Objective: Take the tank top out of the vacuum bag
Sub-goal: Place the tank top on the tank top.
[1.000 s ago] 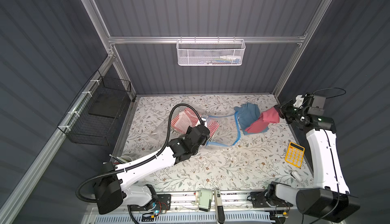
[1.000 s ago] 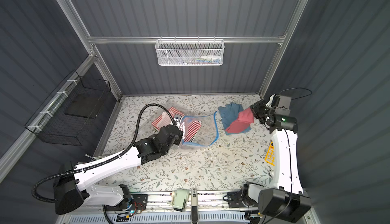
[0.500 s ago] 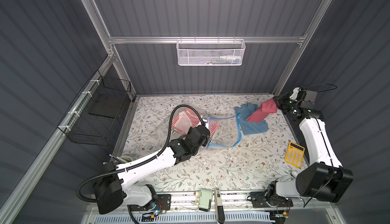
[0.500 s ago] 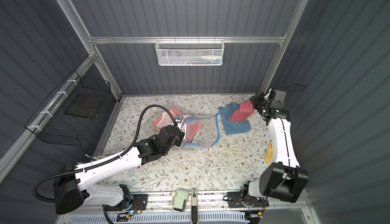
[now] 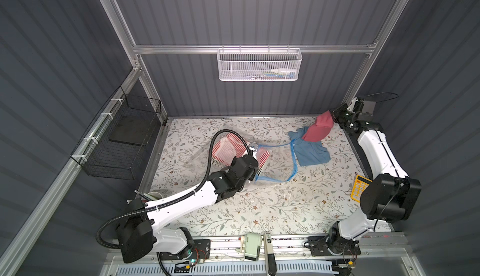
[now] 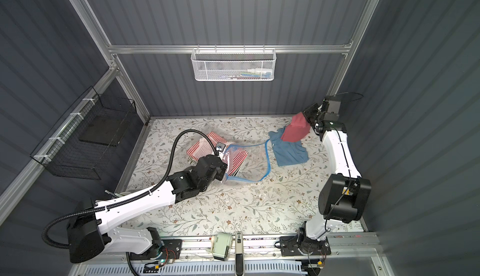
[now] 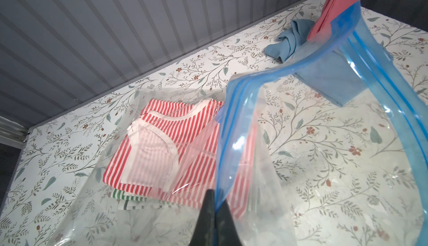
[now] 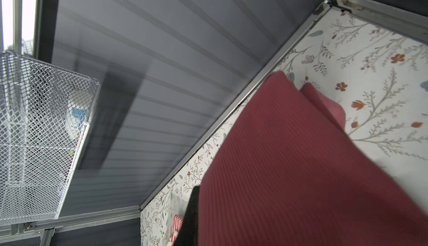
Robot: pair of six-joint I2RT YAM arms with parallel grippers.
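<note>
The vacuum bag [image 5: 275, 163] [image 6: 249, 165] lies clear and crinkly mid-table, its blue zip strip [image 7: 231, 129] standing open. My left gripper [image 7: 214, 200] [image 5: 255, 176] is shut on that strip at the bag's near corner. A red-and-white striped garment [image 7: 162, 145] [image 5: 227, 150] lies folded inside the bag. Outside it, at the back right, my right gripper [image 5: 333, 117] [image 6: 306, 117] [image 8: 199, 210] is shut on the red ribbed tank top [image 5: 318, 131] [image 8: 289, 163], which hangs in the air. Its lower end drapes onto a blue garment [image 5: 311, 152] [image 6: 289, 152].
A yellow calculator [image 5: 359, 187] lies by the right wall, partly behind my right arm. A white mesh basket [image 5: 259, 65] hangs on the back wall and a black wire basket [image 5: 122, 137] on the left wall. Floral table surface [image 5: 285, 204] shows in front.
My right gripper has carried the red tank top up and toward the back right corner, lifting most of it off the blue garment. The left gripper has kept its hold on the bag.
</note>
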